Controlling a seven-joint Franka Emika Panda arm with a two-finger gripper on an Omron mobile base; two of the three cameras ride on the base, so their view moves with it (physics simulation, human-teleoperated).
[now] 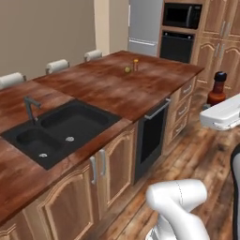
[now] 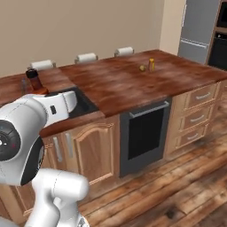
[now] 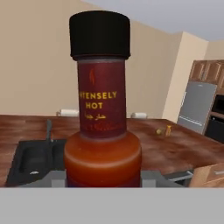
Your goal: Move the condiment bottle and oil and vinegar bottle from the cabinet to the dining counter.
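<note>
My gripper (image 1: 217, 102) is shut on the condiment bottle (image 3: 103, 127), a slim red-brown hot-sauce bottle with a dark cap. The bottle stands upright in the hand and reads "HOT" in the hand view. It hangs in the air to the right of the dining counter (image 1: 117, 89) in the left base view, above the wooden floor. In the right base view the condiment bottle (image 2: 34, 82) sits over my gripper (image 2: 39, 94), in front of the dining counter (image 2: 119, 84) near the sink. The oil and vinegar bottle and the cabinet are out of view.
A black sink (image 1: 61, 129) with a faucet (image 1: 31, 107) is set in the island's near half. A small orange-yellow jar (image 1: 135, 64) and a small round fruit (image 1: 127, 70) stand on its far end. Stools (image 1: 57, 65) line the far side. The fridge (image 1: 145, 23) and oven (image 1: 178, 46) stand behind.
</note>
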